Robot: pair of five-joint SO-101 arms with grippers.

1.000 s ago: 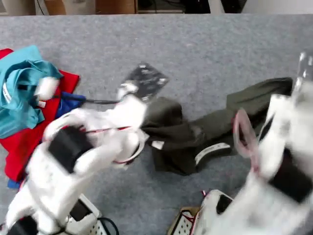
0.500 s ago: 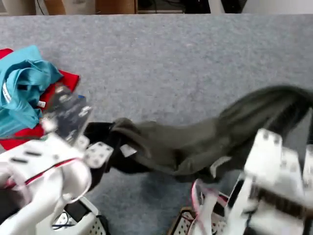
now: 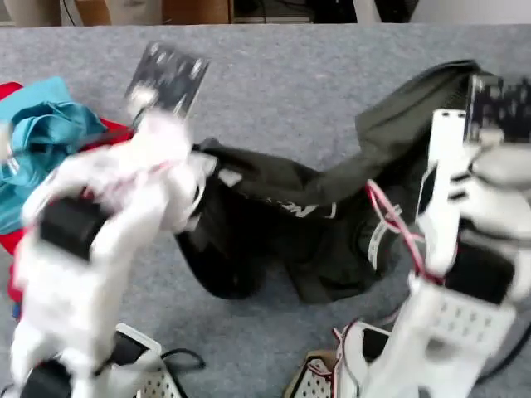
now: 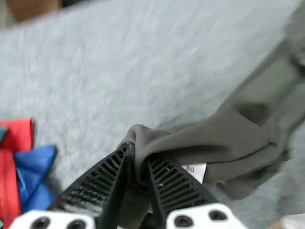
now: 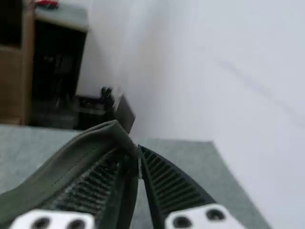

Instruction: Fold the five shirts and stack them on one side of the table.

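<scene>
Olive shirt [image 3: 282, 199] stretches across mid-frame, left gripper [image 4: 137, 160] pinching one end and right gripper [image 5: 137, 151] clamping the other (upper right). A pile [image 3: 41, 141] lies at left.

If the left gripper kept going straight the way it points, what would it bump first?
The left gripper is shut on the dark green shirt, so that fold sits at its tips. Beyond it, probably the bare grey table, though depth is unclear.
</scene>
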